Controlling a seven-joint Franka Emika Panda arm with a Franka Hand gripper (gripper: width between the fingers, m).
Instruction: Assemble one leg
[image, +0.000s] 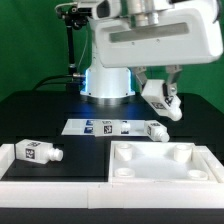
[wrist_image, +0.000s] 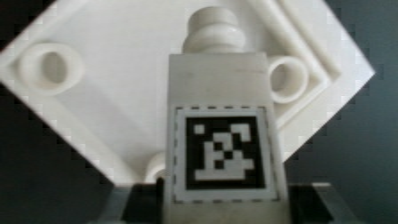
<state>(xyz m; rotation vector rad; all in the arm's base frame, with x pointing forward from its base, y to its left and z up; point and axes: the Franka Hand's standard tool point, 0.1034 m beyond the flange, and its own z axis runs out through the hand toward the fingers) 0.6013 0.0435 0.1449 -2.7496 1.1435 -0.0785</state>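
Observation:
My gripper (image: 160, 96) is shut on a leg (image: 162, 102), a chunky white block with a black-and-white tag, held in the air above the far edge of the white square tabletop (image: 160, 172). In the wrist view the held leg (wrist_image: 222, 120) fills the middle, its round peg end (wrist_image: 214, 30) pointing away from the gripper (wrist_image: 222, 196). The tabletop (wrist_image: 125, 110) lies below it, with rimmed holes (wrist_image: 50, 70) on either side of the leg. Dark fingers (wrist_image: 135, 196) flank the leg's base.
A second leg (image: 36, 152) lies at the exterior view's left beside a white raised frame (image: 50, 172). A third leg (image: 155, 130) lies by the end of the marker board (image: 105, 127). The robot base (image: 108, 82) stands behind.

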